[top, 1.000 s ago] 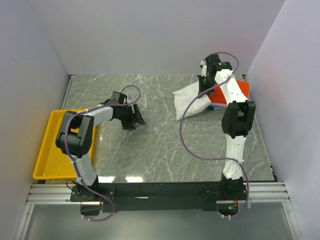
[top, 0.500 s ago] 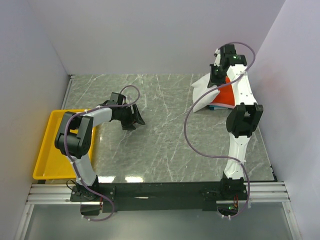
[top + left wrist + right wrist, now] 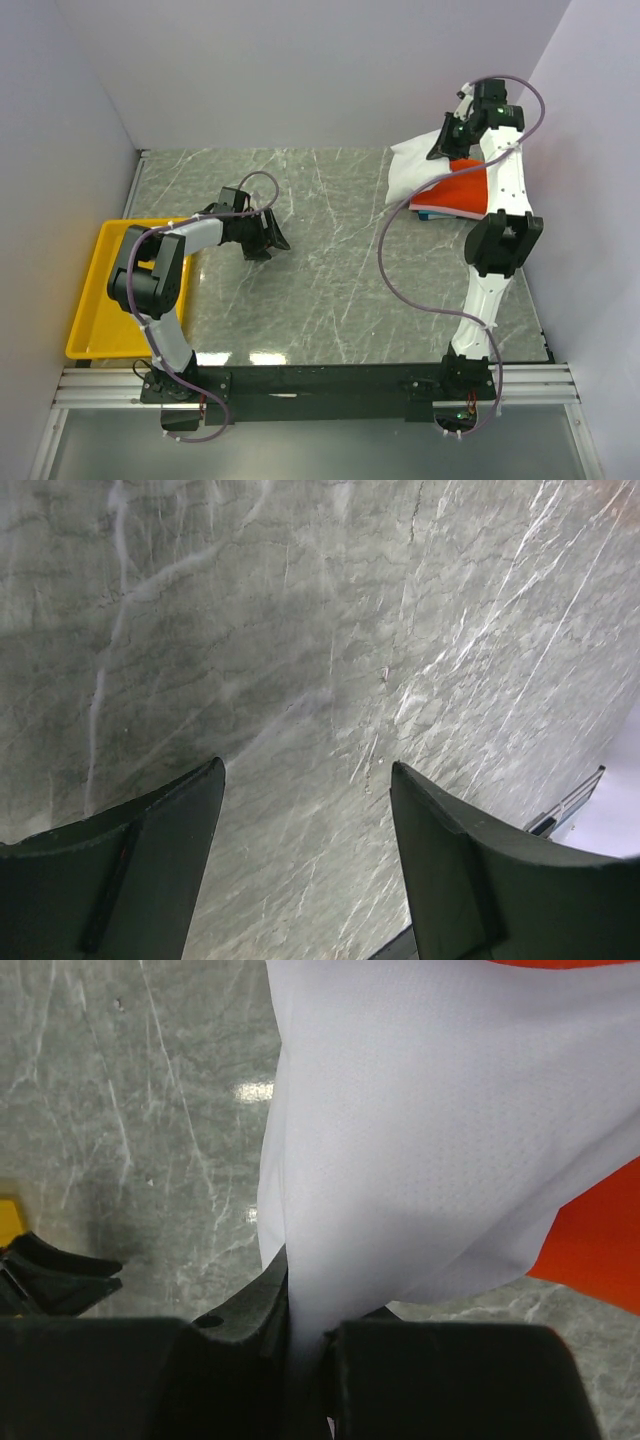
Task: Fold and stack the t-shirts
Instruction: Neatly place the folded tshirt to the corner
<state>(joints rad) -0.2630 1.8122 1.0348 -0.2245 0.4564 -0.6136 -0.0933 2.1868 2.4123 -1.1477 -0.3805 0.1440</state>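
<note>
My right gripper [image 3: 447, 141] is shut on the folded white t-shirt [image 3: 415, 165] and holds it in the air at the back right, over the stack. In the right wrist view the white t-shirt [image 3: 430, 1140] hangs from between my fingers [image 3: 250, 1310]. The orange-red t-shirt [image 3: 466, 190] tops the stack, with pink and blue edges [image 3: 432, 212] under it; it also shows in the right wrist view [image 3: 600, 1250]. My left gripper [image 3: 272, 244] is open and empty, low over the marble table [image 3: 330, 290] at the left centre, with only marble [image 3: 300, 680] between its fingers [image 3: 150, 860].
A yellow plastic tray [image 3: 100, 300] sits at the table's left edge beside the left arm. White walls close in the back and both sides. The right wall is close to the raised right arm.
My right gripper has carried the white t-shirt up and to the right, from the table beside the stack to above it. The left arm has not moved.
</note>
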